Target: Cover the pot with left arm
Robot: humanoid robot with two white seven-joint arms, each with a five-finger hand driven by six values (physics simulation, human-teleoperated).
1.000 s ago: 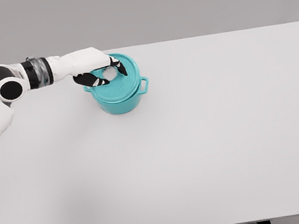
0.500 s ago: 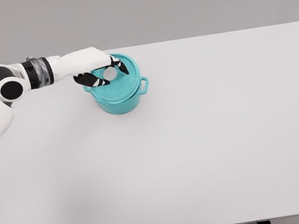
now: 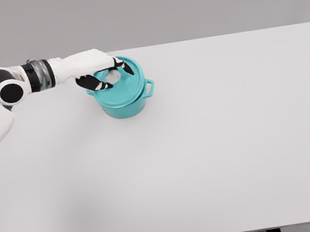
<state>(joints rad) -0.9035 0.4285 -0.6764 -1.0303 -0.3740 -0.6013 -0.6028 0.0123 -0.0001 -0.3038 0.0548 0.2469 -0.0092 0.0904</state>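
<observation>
White left hand (image 3: 101,71) apparently pinches the pale knob (image 3: 113,76), steadying the round teal lid (image 3: 122,87) still tilted on the teal two-handled pot (image 3: 124,105).

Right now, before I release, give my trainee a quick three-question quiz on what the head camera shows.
1. True or false: the lid is still tilted on the teal pot.
2. Which hand is at the lid's knob: A left, B right?
3. Fill in: the pot's visible side handle points toward the picture's ____.

Key: 1 true. 2 A, the left hand, fingers around the knob; no right arm shows. 3 right.
</observation>
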